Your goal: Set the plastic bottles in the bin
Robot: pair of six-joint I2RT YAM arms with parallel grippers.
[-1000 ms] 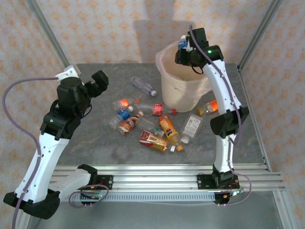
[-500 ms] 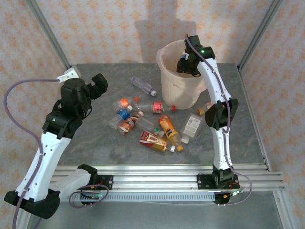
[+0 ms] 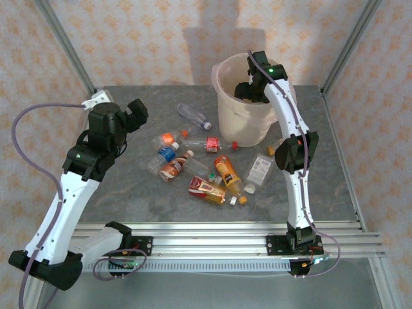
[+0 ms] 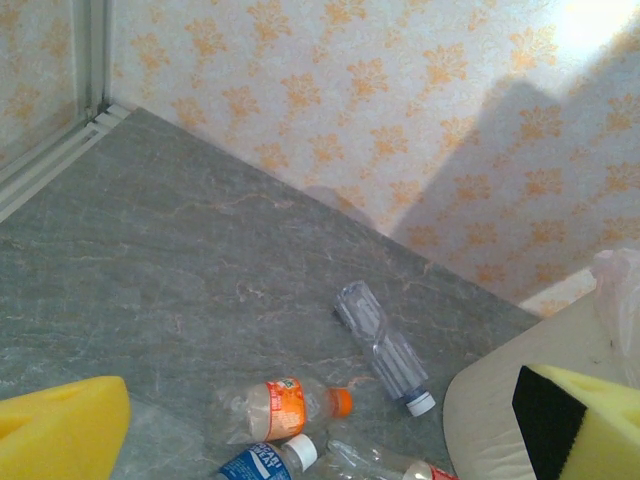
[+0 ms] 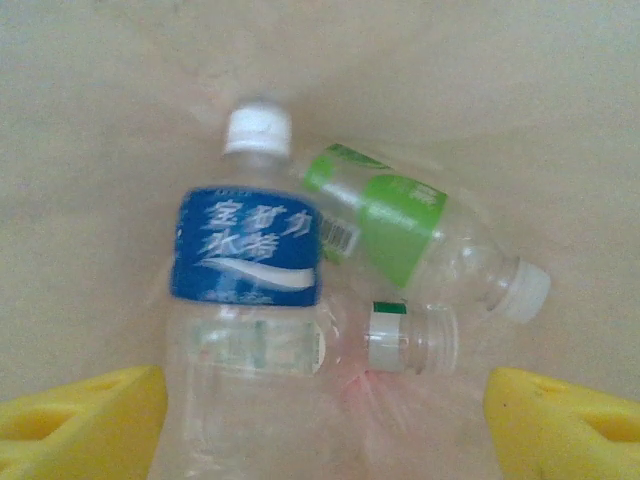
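Plastic bottles [image 3: 226, 170] are lying on the table [image 3: 141, 193] beside the bin [image 3: 241, 125], three inside it. The right fingers [image 5: 80, 420] are hanging wide above those, apparently finishing a drop; the left fingers [image 4: 60, 430] are gaping empty. Next: lifting clear, reaching another.

Bottles [image 3: 226, 171] on table [image 3: 129, 188] beside bin [image 3: 243, 127]

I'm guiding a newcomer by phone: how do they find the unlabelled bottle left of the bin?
Find the big beige bin at the back of the table. Left of it, one bottle lies apart from the cluster, nearest the wall. Unlike its neighbours, it has no coloured label: clear ribbed body, white cap.
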